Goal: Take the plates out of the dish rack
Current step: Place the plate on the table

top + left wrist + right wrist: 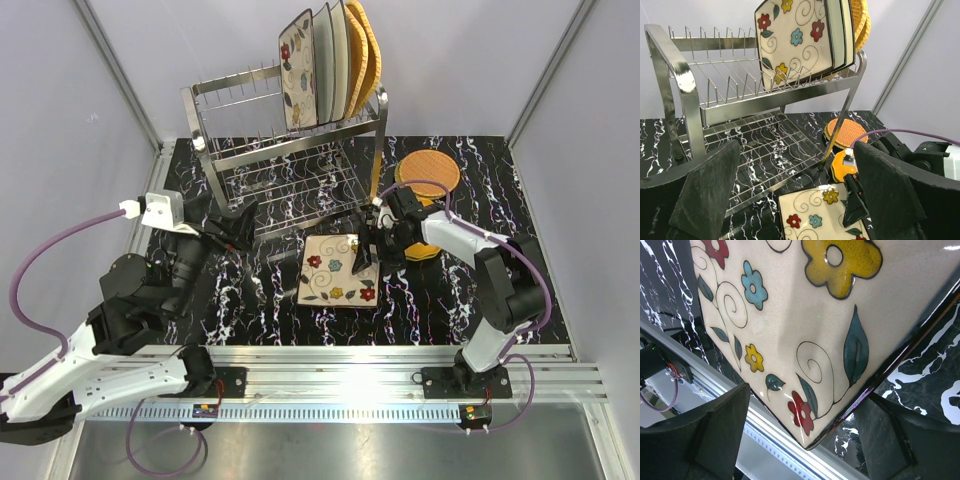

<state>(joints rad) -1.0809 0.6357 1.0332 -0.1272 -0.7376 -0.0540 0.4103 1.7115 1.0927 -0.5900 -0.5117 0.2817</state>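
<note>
Towering at far centre, the shiny steel wire dish rack holds upright plates at its top right: square floral, plain white, woven orange. The left gripper reaches toward its upper tier, jaws spread empty. The right gripper angles down over the flat, glossy floral plate, jaws released.

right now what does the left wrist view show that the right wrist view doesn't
Only the left wrist view: the dish rack with upright plates in its top tier, a woven plate lying on the table, and the right arm. Only the right wrist view: the metal rail at the table's edge. Both: the floral plate lying flat on the black marbled table.
</note>
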